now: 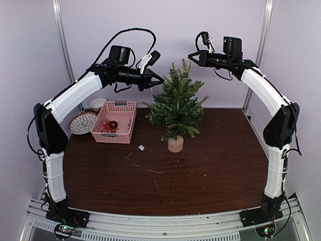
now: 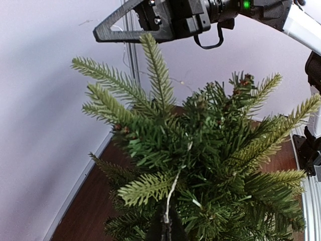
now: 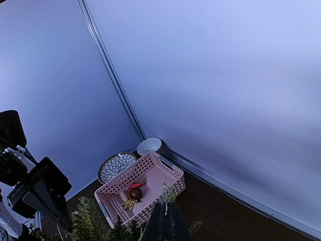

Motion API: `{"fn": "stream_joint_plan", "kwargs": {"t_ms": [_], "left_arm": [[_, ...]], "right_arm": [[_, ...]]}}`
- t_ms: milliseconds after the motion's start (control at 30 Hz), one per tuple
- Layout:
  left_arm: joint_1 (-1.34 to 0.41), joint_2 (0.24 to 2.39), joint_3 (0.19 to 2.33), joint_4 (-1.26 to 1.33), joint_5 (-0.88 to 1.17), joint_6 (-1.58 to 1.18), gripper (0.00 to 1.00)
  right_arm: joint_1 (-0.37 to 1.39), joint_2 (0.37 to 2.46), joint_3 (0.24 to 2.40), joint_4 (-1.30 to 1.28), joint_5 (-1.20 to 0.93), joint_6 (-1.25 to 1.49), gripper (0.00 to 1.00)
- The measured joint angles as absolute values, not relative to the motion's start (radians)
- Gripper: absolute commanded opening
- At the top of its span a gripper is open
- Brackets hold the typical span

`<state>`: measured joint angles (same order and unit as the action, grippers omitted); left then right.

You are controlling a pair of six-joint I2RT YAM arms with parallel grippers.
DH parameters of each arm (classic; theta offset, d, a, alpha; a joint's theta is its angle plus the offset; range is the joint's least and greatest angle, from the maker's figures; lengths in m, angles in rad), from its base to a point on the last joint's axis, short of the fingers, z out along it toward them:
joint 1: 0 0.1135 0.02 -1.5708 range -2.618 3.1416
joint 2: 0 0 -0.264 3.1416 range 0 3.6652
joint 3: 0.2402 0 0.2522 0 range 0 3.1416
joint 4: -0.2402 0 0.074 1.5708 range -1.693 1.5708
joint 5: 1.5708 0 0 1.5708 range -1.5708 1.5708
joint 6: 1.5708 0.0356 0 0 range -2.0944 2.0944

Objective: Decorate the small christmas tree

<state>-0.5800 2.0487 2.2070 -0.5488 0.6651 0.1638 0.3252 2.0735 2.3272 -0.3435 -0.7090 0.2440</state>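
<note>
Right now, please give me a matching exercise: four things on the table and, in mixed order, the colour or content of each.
1 basket
2 small christmas tree
3 plate
4 bowl

a dark green, on a wooden stump
b plain white
c pink, holding a red ball
d white with a dark petal pattern

Pairs: 1c, 2a, 3d, 4b

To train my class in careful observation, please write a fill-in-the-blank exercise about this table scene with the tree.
1. The basket holding a dark red ball is ___ in colour.
2. In the top view, the patterned plate lies to the ___ of the basket.
3. The left gripper and right gripper both hover near the ___ of the small christmas tree.
Missing words: pink; left; top.
</note>
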Motion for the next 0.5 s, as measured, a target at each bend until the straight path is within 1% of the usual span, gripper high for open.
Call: {"fn": "stream_joint_plan", "kwargs": {"t_ms": [367, 500], "left_arm": [[-0.580, 2.049, 2.164, -0.533, 0.633, 0.152, 0.00], [-0.580, 2.048, 2.136, -0.521, 0.628, 0.146, 0.00]], "right_arm": [[0.303, 1.910, 2.035, -0.284, -0.706, 0.223, 0.00], [0.303, 1.882, 1.955, -0.241, -0.707, 0.215, 0.00]]}}
